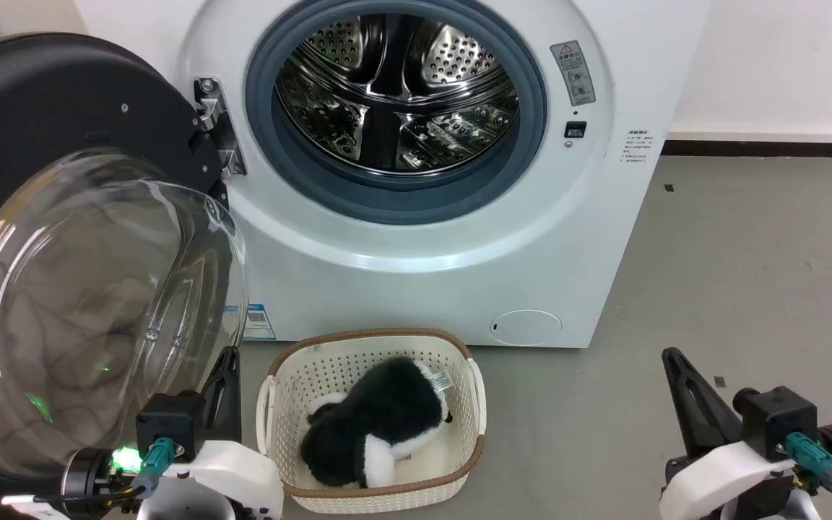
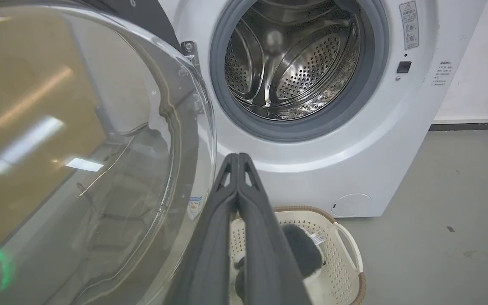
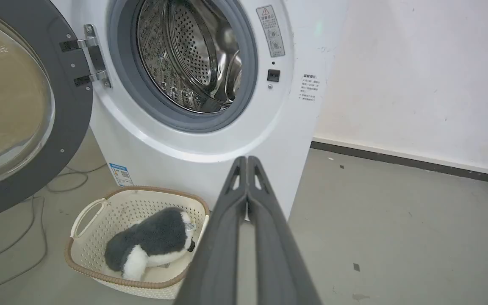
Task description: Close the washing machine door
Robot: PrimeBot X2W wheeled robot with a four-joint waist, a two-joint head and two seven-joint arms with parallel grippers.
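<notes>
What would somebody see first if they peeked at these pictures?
Probably the washing machine door, swung wide open at the left, its big glass bowl bulging toward the camera. Next, the shiny steel drum inside the washing machine. On the floor in front stands a basket holding a black-and-white plush toy.

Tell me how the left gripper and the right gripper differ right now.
The left gripper sits close beside the glass bowl of the washing machine door; the right gripper stands over the floor, away from the door. The left gripper is next to the basket; the right gripper is well off from it. Both are shut, fingers pressed together, holding nothing.
</notes>
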